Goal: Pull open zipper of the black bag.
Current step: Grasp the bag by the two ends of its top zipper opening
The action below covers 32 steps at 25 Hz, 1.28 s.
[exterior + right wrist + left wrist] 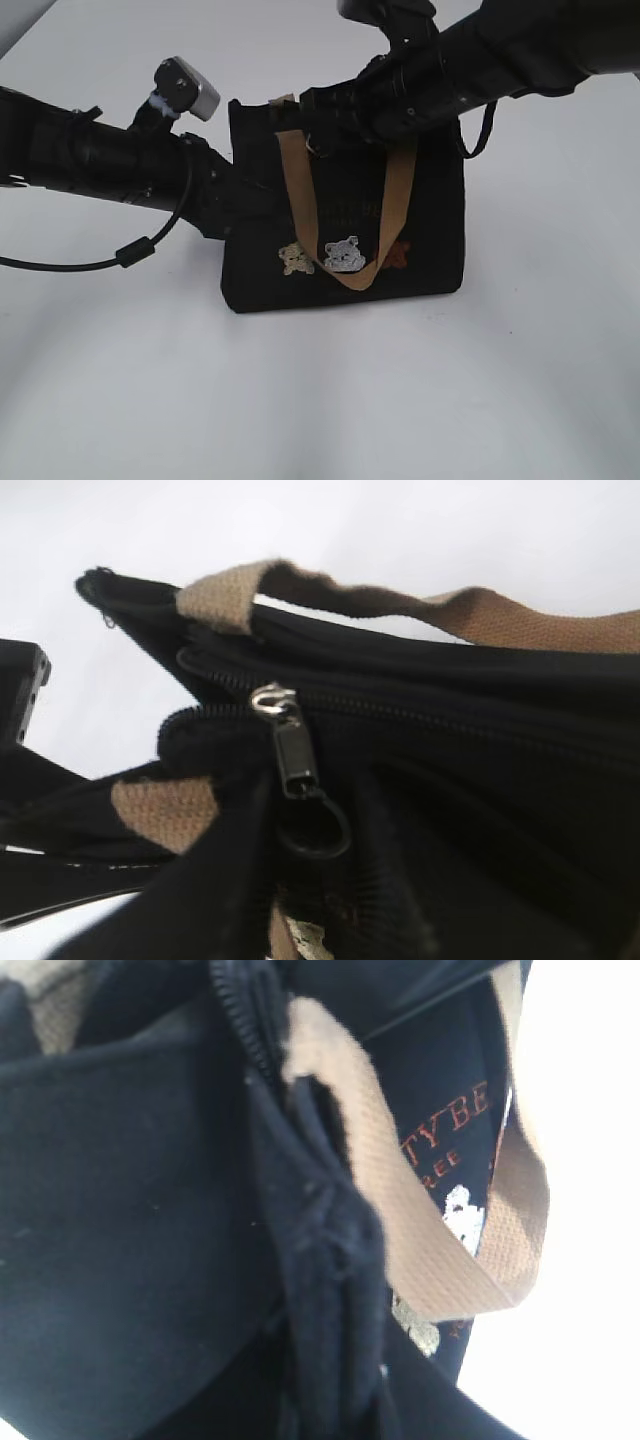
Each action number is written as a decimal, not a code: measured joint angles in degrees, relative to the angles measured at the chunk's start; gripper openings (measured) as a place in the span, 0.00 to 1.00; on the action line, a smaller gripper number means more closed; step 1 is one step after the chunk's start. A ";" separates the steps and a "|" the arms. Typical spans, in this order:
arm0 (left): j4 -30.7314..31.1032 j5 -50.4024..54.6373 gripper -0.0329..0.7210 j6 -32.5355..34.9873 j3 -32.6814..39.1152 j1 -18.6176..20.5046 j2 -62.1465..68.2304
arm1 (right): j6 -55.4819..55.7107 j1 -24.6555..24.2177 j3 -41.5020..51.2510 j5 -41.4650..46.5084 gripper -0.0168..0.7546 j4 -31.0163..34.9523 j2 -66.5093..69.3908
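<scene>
White tabletop (520,400) all round, and the black bag (440,230) stands upright at the centre with its tan handle (392,205) looping down the front. The left gripper (235,205) is pressed into the bag's left end, nearly closed and apparently pinching a fold of black fabric. The right gripper (335,120) is at the top edge, but whether it has caught anything I cannot tell. The zipper (290,745) sits near one end of the zip line, its ring hanging loose. Risks: the ring could slip out of a partial pinch, the handle could get caught in the jaws, or the light bag could drag along if the left hold gives. Orange lettering reads "TYBE" with "REE" below, the rest hidden.
</scene>
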 joint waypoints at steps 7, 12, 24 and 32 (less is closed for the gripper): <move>0.14 0.28 0.13 -0.05 0.00 0.00 0.00 | 1.11 -2.71 0.00 4.02 0.02 -0.50 -2.91; 0.45 0.79 0.13 -0.05 0.00 0.00 0.00 | 3.93 -12.30 0.00 12.28 0.02 -4.67 -7.65; 1.10 0.71 0.22 -5.20 0.00 0.00 -0.07 | 5.37 -15.51 0.00 23.19 0.25 -10.48 -10.42; 31.87 0.02 0.39 -57.19 0.21 -0.12 -6.43 | 15.20 -15.51 0.00 45.28 0.53 -29.17 -19.46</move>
